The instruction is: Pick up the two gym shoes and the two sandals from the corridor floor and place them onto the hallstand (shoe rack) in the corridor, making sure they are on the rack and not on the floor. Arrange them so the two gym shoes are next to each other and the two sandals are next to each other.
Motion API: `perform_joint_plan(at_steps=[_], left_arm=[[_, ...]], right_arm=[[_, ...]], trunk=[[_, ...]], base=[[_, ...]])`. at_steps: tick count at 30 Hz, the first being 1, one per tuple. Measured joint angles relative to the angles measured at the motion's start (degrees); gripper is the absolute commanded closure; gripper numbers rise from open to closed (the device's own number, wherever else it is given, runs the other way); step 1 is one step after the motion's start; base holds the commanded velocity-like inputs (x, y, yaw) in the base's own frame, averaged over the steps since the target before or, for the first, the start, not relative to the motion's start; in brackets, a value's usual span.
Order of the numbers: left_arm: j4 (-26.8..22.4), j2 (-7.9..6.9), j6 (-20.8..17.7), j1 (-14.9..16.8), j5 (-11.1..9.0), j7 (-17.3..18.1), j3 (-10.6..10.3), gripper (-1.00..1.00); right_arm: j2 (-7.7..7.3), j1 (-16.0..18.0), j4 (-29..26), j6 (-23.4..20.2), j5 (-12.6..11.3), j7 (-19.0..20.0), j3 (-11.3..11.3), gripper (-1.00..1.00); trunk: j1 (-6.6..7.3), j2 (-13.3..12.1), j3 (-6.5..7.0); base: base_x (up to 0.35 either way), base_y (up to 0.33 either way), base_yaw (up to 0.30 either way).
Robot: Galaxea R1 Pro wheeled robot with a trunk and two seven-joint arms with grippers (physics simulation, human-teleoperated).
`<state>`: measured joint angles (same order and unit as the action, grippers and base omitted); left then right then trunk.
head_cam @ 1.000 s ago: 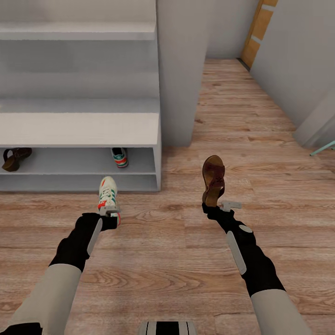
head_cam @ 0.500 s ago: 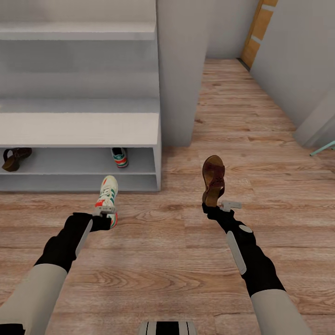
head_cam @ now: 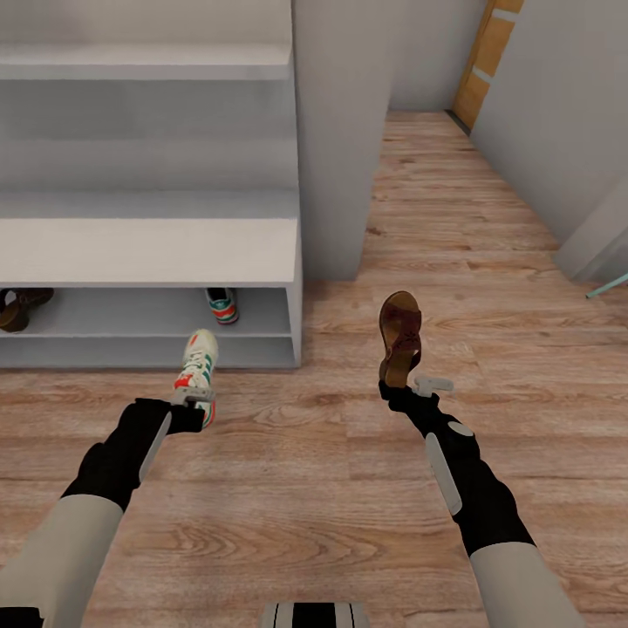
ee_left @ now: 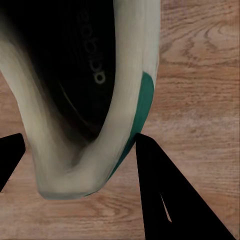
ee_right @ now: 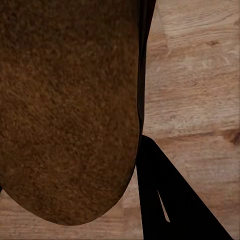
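My left gripper is shut on the heel of a white gym shoe with green stripes, held just above the corridor floor in front of the hallstand. The left wrist view shows the shoe's heel opening between my black fingers. A brown sandal hangs toe-away from my right gripper, which is shut on its heel end. Its sole shows in the right wrist view. A second gym shoe and a second sandal lie on the hallstand's low shelf under the bench top, far apart.
A grey wall pillar stands right beside the hallstand's end. The corridor runs on to the right of it toward a wooden door. A teal rail tip shows at the right edge.
My left arm has swung a little to the left with the gym shoe still in its grip. The right arm and sandal have held still. The camera has shifted slightly.
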<state>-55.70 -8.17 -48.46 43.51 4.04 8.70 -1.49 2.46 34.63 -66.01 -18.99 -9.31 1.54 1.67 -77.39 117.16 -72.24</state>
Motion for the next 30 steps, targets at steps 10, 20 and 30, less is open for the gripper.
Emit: perform_joint_plan(at_steps=[10,20,30], left_arm=[[-0.02,-2.69,-0.63,0.00,3.56,0.05,-0.02,1.00],[-0.57,-4.97,-4.69,0.00,3.22,0.16,-0.09,1.00],[-0.73,-5.10,-5.86,1.17,3.17,0.17,-0.13,1.00]], right_arm=[[0.00,0.00,0.00,0.00,-0.01,0.00,0.00,1.00],[0.01,0.00,0.02,-0.02,-0.01,0.00,-0.09,1.00],[0.00,0.00,0.05,-0.01,-0.01,0.00,-0.09,1.00]], trunk=[[0.00,0.00,0.00],[0.00,0.00,0.00],[0.00,0.00,0.00]], base=[[0.009,0.000,0.000],[0.000,0.000,0.000],[0.209,0.000,0.000]])
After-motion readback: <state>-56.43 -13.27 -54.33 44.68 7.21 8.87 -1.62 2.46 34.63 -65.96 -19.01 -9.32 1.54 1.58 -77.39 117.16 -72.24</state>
